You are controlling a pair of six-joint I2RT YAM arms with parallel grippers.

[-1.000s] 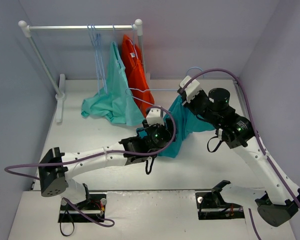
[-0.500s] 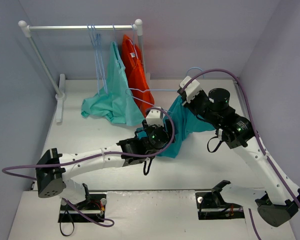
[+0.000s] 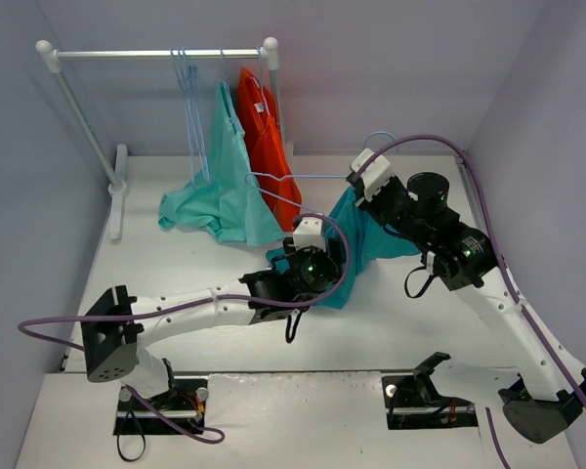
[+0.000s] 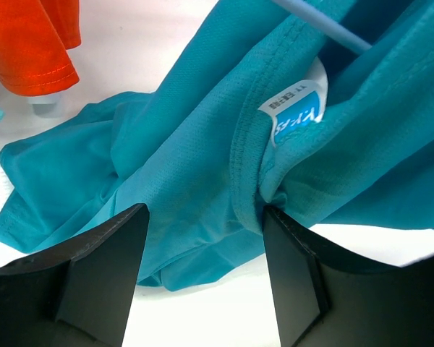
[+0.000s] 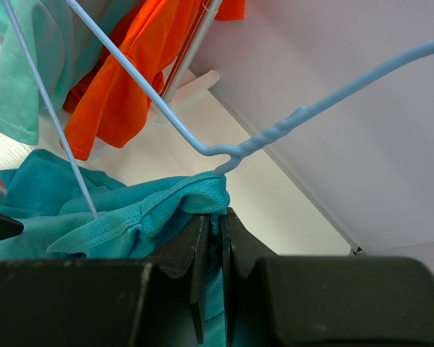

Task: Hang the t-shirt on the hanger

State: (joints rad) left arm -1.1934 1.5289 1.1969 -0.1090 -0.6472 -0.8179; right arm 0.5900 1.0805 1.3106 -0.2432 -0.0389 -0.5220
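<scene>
The teal t-shirt [image 3: 363, 242] lies bunched on the table mid-right, with its collar lifted. The pale-blue hanger [image 3: 308, 177] is held tilted above it, one arm running inside the cloth. My right gripper [image 3: 358, 188] is shut on the t-shirt's collar [image 5: 195, 194], just below the hanger's twisted neck [image 5: 271, 136]. Whether the wire is also in the jaws is hidden. My left gripper [image 4: 202, 253] is open and low over the t-shirt [image 4: 181, 152], with the collar fold and white label [image 4: 298, 112] by its right finger [image 4: 296, 282]. The hanger's wire [image 4: 322, 23] crosses above.
A clothes rack [image 3: 161, 54] stands at the back left with spare pale-blue hangers [image 3: 188, 98], a mint-green garment [image 3: 220, 195] and an orange garment [image 3: 266, 132] on it. The orange hem [image 4: 36, 43] hangs close to the left gripper. Walls enclose the table.
My left gripper has moved slightly down over the t-shirt, staying open. The right gripper, the hanger and the collar have not moved.
</scene>
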